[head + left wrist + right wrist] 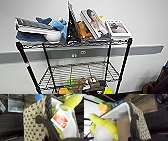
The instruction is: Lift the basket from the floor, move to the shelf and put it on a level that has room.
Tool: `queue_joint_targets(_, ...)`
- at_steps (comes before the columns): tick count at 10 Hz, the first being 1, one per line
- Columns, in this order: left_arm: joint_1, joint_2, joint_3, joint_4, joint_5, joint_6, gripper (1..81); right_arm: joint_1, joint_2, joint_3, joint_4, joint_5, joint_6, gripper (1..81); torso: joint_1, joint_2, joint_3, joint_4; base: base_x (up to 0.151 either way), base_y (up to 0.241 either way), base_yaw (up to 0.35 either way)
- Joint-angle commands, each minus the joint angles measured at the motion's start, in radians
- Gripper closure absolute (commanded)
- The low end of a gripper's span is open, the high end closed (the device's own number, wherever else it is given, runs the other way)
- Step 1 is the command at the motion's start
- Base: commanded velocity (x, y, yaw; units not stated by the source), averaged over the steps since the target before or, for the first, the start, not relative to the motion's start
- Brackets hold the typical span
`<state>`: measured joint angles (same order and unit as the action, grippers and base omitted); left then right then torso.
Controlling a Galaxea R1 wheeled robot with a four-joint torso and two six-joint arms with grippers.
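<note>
Basket [36, 125]: raised before your shelf [75, 45], rim close in both wrist views; both jaws appear closed on it. Middle level [75, 72]: bare. Risk: basket catching the wire edge, tipping toys [105, 130] out.

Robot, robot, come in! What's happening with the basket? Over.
Basket close at both wrist cameras, yellow plush inside. Shelf ahead. Middle wire tier bare; top tier crowded with books.

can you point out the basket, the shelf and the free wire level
basket [33, 125]: left wrist view, on its speckled woven side.
shelf [125, 60]: head view, on its right front black pole.
free wire level [80, 71]: head view, on the bare grid of the middle tier.
</note>
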<state>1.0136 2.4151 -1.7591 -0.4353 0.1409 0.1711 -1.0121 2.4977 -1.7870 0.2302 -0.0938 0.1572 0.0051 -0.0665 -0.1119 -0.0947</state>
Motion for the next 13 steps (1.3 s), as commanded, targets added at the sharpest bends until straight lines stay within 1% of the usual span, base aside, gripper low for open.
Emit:
queue_joint_targets(1,-0.138,-0.089,0.165,0.003,0.037,0.016,81.1,0.178,-0.103,0.187,0.003,-0.006,0.008,81.1,0.000,0.000,0.000,0.000,0.000,0.000,0.000)
queue_joint_targets(2,-0.148,-0.112,0.209,0.001,0.031,0.016,81.1,0.187,-0.119,0.227,0.003,-0.006,0.007,81.1,0.000,0.000,0.000,0.000,0.000,0.000,0.000)
queue_joint_targets(4,-0.160,-0.171,0.323,0.003,-0.014,0.016,81.1,0.206,-0.172,0.324,0.001,-0.006,0.007,81.1,0.000,0.000,0.000,0.000,0.000,0.000,0.000)
queue_joint_targets(8,-0.180,-0.252,0.495,0.006,-0.024,0.016,81.1,0.243,-0.277,0.504,0.009,-0.004,0.013,81.1,0.000,0.000,0.000,0.000,0.000,0.000,0.000)
queue_joint_targets(9,-0.183,-0.272,0.527,0.007,-0.047,0.016,81.1,0.249,-0.293,0.531,0.009,-0.004,0.013,81.1,0.000,0.000,0.000,0.000,0.000,0.000,0.000)
queue_joint_targets(10,-0.186,-0.293,0.564,0.007,-0.055,0.016,81.1,0.256,-0.310,0.560,0.009,-0.003,0.013,81.1,0.000,0.000,0.000,0.000,0.000,0.000,0.000)
queue_joint_targets(13,-0.207,-0.356,0.684,0.007,-0.069,0.018,81.1,0.281,-0.383,0.686,0.012,0.026,0.016,81.1,0.000,0.000,0.000,0.000,0.000,0.000,0.000)
